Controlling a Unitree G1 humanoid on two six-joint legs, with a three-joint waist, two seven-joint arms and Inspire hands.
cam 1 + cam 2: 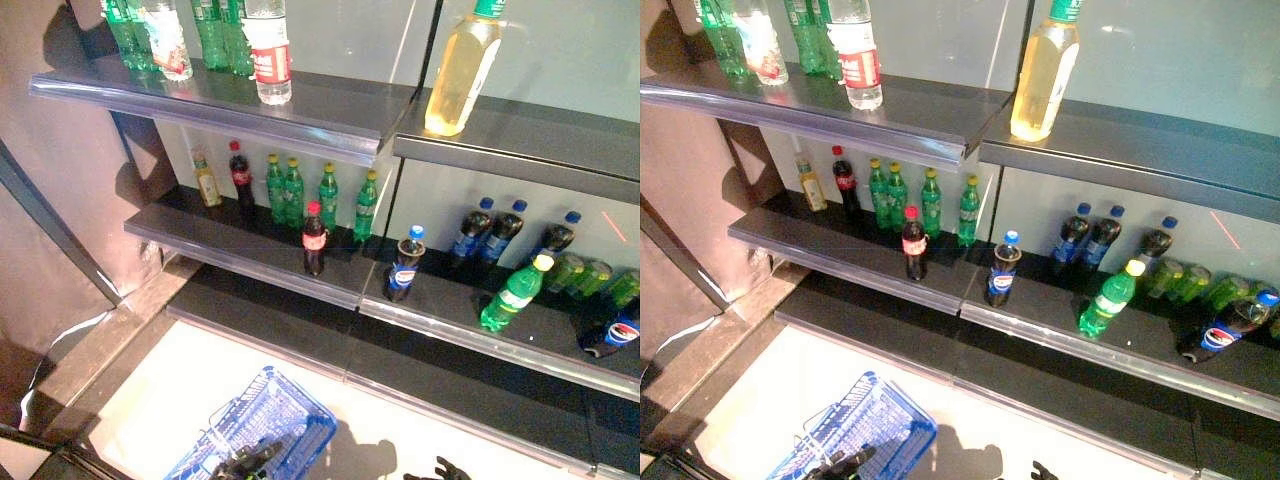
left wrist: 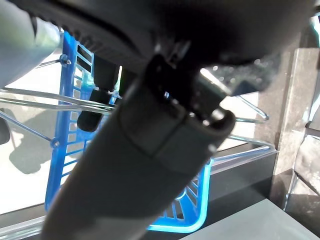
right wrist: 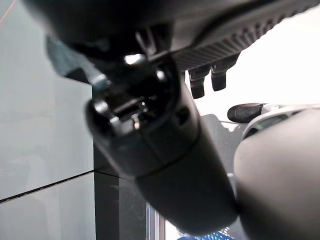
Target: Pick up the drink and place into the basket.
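at bottom edge, right hand (image 1: 438, 468) barely shows beside basket (image 1: 285, 425).

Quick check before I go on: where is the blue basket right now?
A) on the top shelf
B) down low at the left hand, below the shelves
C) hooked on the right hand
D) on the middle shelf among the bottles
B: the blue basket sits low, below the shelves, with the left hand at its wire handle.
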